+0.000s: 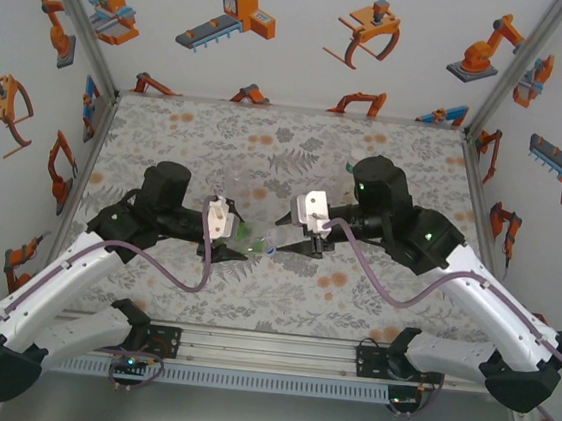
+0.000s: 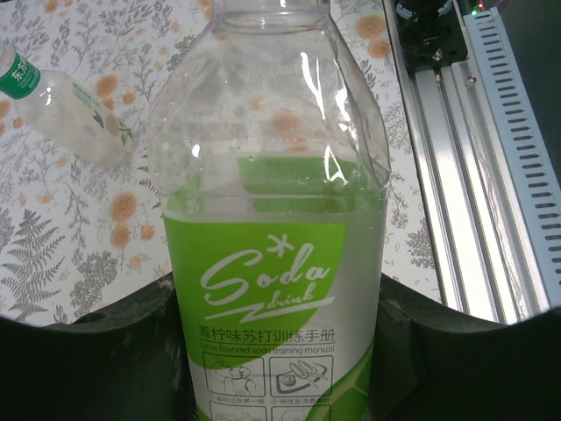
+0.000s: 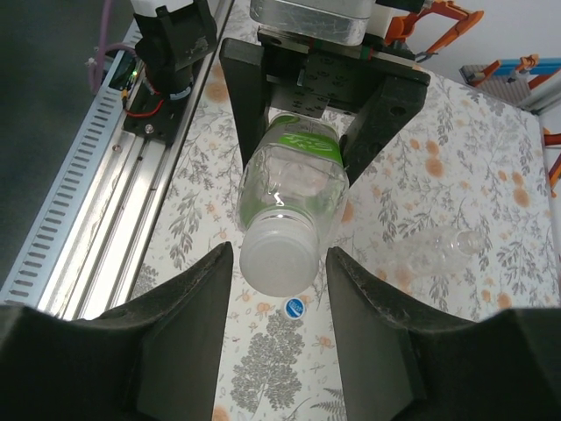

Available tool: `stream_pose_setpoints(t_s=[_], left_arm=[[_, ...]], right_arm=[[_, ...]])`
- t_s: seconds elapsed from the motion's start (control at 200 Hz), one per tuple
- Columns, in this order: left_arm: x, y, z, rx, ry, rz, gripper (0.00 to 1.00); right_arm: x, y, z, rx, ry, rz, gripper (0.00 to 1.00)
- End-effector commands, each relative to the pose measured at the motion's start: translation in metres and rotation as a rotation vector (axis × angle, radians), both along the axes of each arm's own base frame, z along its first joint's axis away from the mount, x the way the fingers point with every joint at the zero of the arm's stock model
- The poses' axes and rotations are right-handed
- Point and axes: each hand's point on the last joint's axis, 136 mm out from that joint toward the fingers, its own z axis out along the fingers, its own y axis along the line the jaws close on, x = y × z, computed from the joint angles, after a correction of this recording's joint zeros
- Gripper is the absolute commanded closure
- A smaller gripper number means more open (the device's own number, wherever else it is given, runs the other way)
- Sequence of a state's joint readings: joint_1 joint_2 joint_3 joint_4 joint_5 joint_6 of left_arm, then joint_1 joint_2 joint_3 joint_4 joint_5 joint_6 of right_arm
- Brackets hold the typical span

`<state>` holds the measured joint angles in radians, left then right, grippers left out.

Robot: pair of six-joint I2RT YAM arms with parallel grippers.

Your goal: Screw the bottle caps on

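Clear plastic bottle with green-and-white label (image 2: 272, 263) clamped in left gripper (image 2: 276, 329), held level above patterned table (image 3: 491, 158). Whitish round cap (image 3: 279, 260) seated on its mouth, flanked by part-open right gripper (image 3: 280, 263) (contact unclear); tightening judged unfinished. Blue plastic cap (image 3: 294, 307), uncapped clear bottle (image 3: 438, 250) waiting on table.

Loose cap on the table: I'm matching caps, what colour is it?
The cap is blue, clearest in the right wrist view.

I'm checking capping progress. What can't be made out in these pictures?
Right wrist view: whether the white cap is screwed onto the soda bottle; seen end-on, the cap hides the neck.
Left wrist view: the bottle's mouth, cut off by the top edge.
Top view: the cap, too small to judge.
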<state>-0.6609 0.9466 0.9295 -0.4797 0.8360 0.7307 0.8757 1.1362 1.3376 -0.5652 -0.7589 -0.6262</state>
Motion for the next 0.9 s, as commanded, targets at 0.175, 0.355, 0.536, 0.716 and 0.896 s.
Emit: stream_pose_setpoints(t_s=[0.175,0.355,0.536,0.716,0.896], left_arm=[[-0.007,-0.001,0.015,-0.034,-0.027,-0.044,1.0],[-0.008,-0.001,0.015,-0.036,-0.026,-0.048,1.0],[-0.013,-0.001,0.018,-0.049,-0.02,-0.072,1.0],[-0.019,-0.002,0.019,-0.059,-0.004,-0.106,1.0],[-0.029,-0.001,0.021,-0.068,0.027,-0.165,1.0]], right_arm=[[-0.002,0.0,0.017,0.05,-0.039,0.02,0.6],[-0.003,-0.002,0.019,0.069,-0.06,0.016,0.8],[-0.005,-0.009,0.02,0.102,-0.145,0.007,1.0],[-0.016,-0.013,0.016,0.103,-0.204,0.066,1.0],[-0.024,-0.016,0.01,0.103,-0.258,0.116,1.0]])
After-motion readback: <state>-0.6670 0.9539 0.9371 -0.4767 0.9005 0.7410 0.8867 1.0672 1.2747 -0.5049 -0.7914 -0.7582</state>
